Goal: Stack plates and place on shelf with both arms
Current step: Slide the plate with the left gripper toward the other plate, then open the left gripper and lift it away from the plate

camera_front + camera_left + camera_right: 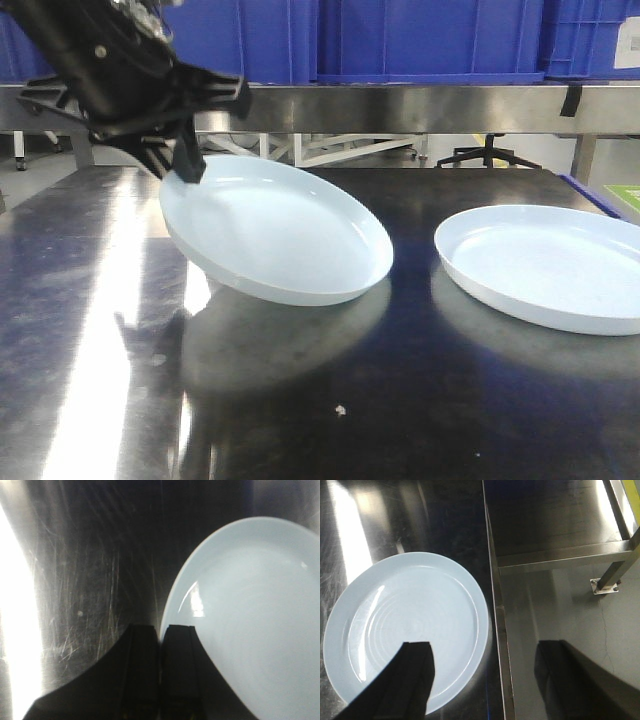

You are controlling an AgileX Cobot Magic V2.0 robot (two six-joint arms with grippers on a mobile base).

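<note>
At the tip of your left arm, the left gripper (160,647) is pinching the rim of the left-hand plate (285,235), its two black fingers (177,680) pressing together with the rim between them. The plate is hanging tilted, gripped edge high and opposite edge dipping toward the table (400,400); whether that low edge is touching the steel or floating just above it, I cannot tell. Over on your right, the right gripper (484,646) is hovering with its fingers spread wide, holding nothing, above the second plate (410,630), which is lying flat close to the table's edge. So you are sitting early in the job: one plate is hanging in your grip, nothing is stacked yet, and the two-armed carry to the shelf (420,105) is all ahead of you. Both plates are reading as glossy, very pale blue-white, round and shallow with low upturned rims, and faint concentric rings are showing inside the second one. Under them the tabletop is gleaming as dark, scuffed steel, throwing glare and a soft reflection of the tilted plate, while blue crates (430,35) are sitting on the shelf behind.
</note>
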